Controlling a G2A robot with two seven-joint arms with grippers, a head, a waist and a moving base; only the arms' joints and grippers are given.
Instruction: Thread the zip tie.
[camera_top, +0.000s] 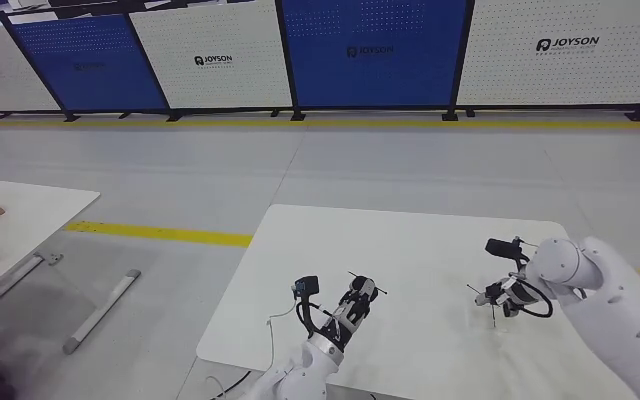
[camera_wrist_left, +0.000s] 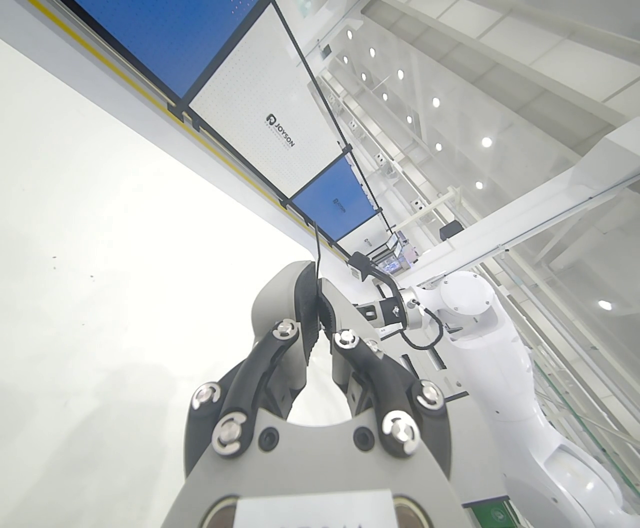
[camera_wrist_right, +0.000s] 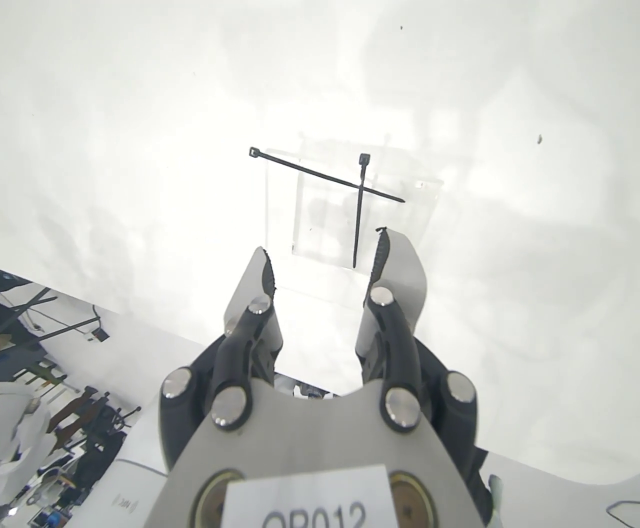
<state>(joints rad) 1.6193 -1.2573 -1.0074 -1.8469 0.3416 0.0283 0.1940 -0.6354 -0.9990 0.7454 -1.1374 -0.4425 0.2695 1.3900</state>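
Note:
My left gripper (camera_wrist_left: 317, 295) is shut on a thin black zip tie (camera_wrist_left: 318, 245), whose free end sticks out past the fingertips. In the top view this gripper (camera_top: 357, 293) is held above the table's front part, with the tie (camera_top: 368, 282) lying across it. My right gripper (camera_wrist_right: 325, 262) is open, just short of two more black zip ties (camera_wrist_right: 320, 174) (camera_wrist_right: 359, 210) that lie crossed on a clear plastic piece (camera_wrist_right: 400, 210). The top view has the right gripper (camera_top: 497, 297) low over the table's right side.
The white table (camera_top: 420, 250) has bare room between the two arms. Its front edge (camera_top: 240, 362) runs close to the left arm. A second white table (camera_top: 40, 205) stands apart at the far left. Blue and white panels (camera_top: 370, 50) line the back.

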